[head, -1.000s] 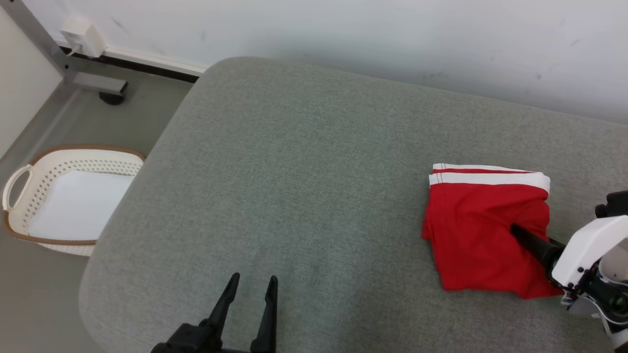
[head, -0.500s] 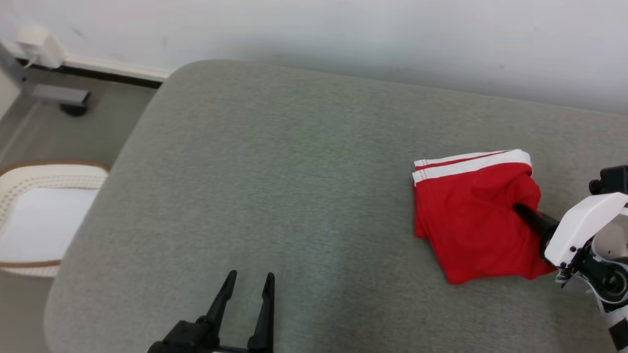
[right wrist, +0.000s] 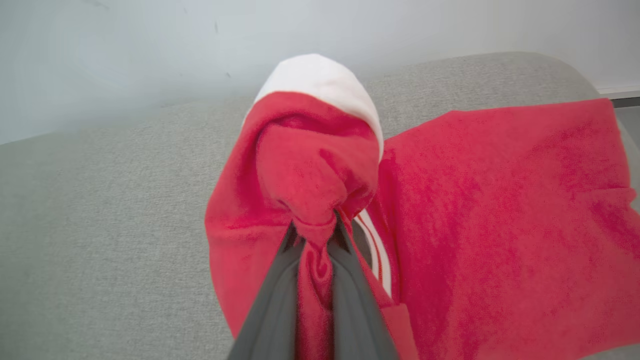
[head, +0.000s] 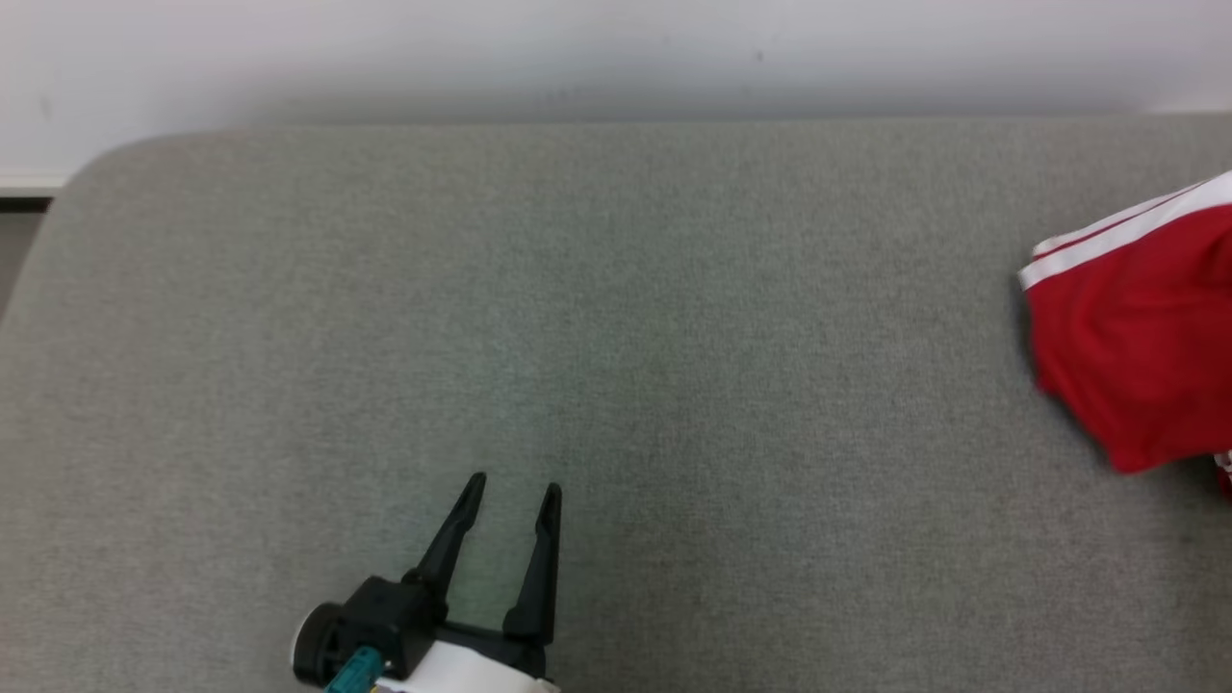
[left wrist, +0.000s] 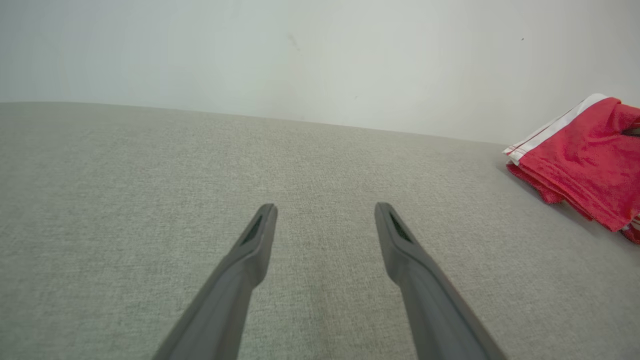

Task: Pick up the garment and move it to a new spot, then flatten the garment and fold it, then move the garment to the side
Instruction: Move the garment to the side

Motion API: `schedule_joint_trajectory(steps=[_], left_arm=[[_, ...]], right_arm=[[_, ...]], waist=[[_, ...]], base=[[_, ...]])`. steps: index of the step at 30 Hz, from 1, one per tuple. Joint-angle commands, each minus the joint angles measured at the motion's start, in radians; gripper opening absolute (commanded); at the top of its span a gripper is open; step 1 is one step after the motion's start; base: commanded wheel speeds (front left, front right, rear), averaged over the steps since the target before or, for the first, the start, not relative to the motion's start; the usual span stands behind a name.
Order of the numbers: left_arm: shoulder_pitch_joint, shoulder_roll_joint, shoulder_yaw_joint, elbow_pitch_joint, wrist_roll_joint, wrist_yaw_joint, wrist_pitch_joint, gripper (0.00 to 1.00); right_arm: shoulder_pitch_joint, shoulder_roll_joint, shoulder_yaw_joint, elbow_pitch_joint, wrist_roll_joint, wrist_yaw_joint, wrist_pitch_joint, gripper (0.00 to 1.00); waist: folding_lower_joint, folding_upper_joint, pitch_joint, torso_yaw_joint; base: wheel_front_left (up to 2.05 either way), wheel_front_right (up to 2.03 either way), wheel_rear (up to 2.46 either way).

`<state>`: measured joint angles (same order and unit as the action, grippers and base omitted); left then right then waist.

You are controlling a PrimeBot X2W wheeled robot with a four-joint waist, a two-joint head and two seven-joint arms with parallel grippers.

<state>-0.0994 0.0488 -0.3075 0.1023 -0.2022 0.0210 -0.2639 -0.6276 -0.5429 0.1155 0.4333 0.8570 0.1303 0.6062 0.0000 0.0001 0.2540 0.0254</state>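
Here the right gripper (right wrist: 315,227) has its jaws nearly shut on a bunched fold of the red shirt (right wrist: 500,210), the rest spreading beyond the tips on the grey cushion (right wrist: 100,225). The left gripper (head: 513,484) stands wide open and empty, the shirt well off to its right. Lifting slowly should keep the thin pinch from slipping and the folds together.
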Motion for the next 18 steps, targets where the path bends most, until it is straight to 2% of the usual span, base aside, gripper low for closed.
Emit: schedule_joint_trajectory(steps=[1,5,12,14,15,18], left_arm=[[-0.020,0.004,-0.004,0.006,0.010,-0.003,0.000,1.00],[-0.059,0.004,-0.021,0.028,0.024,-0.013,0.000,1.00],[-0.080,0.004,-0.005,0.049,0.031,-0.016,0.000,1.00],[-0.077,0.004,-0.002,0.050,0.034,-0.019,0.000,1.00],[-0.075,0.004,-0.001,0.051,0.034,-0.020,0.000,1.00],[-0.071,0.004,0.008,0.051,0.034,-0.016,0.000,1.00]], right_arm=[[-0.029,-0.012,-0.018,-0.002,-0.021,0.000,0.002,0.00],[-0.079,-0.061,-0.089,0.015,-0.085,0.000,0.017,0.00],[-0.088,-0.099,-0.193,0.084,-0.213,0.000,0.039,0.00],[-0.071,-0.106,-0.219,0.119,-0.273,0.000,0.023,0.52],[-0.062,-0.102,-0.233,0.138,-0.306,0.000,0.016,1.00],[-0.041,-0.103,-0.277,0.182,-0.419,0.000,-0.017,1.00]], waist=[[0.0000,-0.0001,0.058,-0.031],[0.0000,-0.0001,0.108,-0.022],[0.0000,-0.0001,0.138,0.002],[0.0000,-0.0001,0.136,0.005],[0.0000,-0.0001,0.132,0.006],[0.0000,-0.0001,0.120,0.005]], base=[[0.00,0.00,0.00],[0.00,0.00,0.00],[0.00,0.00,0.00],[0.00,0.00,0.00],[0.00,0.00,0.00],[0.00,0.00,0.00]])
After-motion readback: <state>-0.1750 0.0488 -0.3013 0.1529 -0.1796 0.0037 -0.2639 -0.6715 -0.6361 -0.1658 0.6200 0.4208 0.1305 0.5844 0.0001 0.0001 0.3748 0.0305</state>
